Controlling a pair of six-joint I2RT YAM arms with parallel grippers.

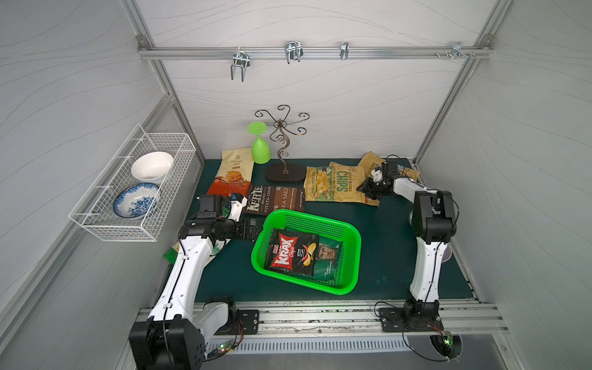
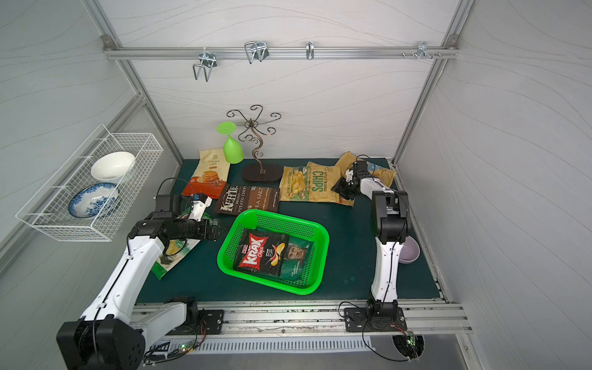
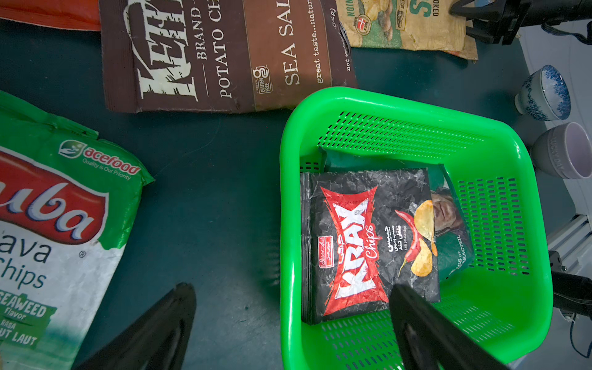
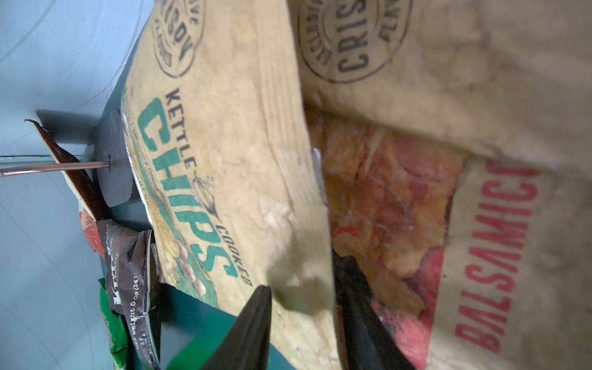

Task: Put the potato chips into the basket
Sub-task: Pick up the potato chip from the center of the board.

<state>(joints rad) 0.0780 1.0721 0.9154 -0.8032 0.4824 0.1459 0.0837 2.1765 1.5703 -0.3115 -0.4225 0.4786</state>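
Nearest me on the dark green desk (image 1: 384,256) sits the bright green basket (image 1: 314,224), a little askew. Two packets are already in it: a black-and-red Krax bag (image 1: 293,253) lies flat on top of a dark green bag (image 1: 330,258), which peeps out on the right. The left gripper (image 3: 291,288) hangs at the basket's left rim, spread wide and holding nothing, with one finger over the basket's inside and the other over bare desk. Under that arm a white-and-green bag (image 2: 173,253) lies flat near the desk's left edge. By the right edge, partly hidden behind the right arm, is a lilac bowl (image 2: 410,250). A little further back the brown Kettle bag (image 1: 275,200) lies flat, its near edge meeting the basket's far corner. To its right is the tan CHIPS bag (image 1: 333,185). The right gripper (image 4: 302,272) is down at that bag's right-hand edge, a finger on either side of it and only a narrow gap between; I can't make out whether it truly has hold. The Balsamic bag (image 4: 499,256) lies just beside, partly under that edge. Further back on the left is the Cassava Chips bag (image 1: 234,173). At the back wall an upturned green goblet (image 1: 260,150) stands next to a scrolled metal stand (image 1: 283,141). A white wire rack (image 1: 134,182) with two bowls hangs on the left wall.
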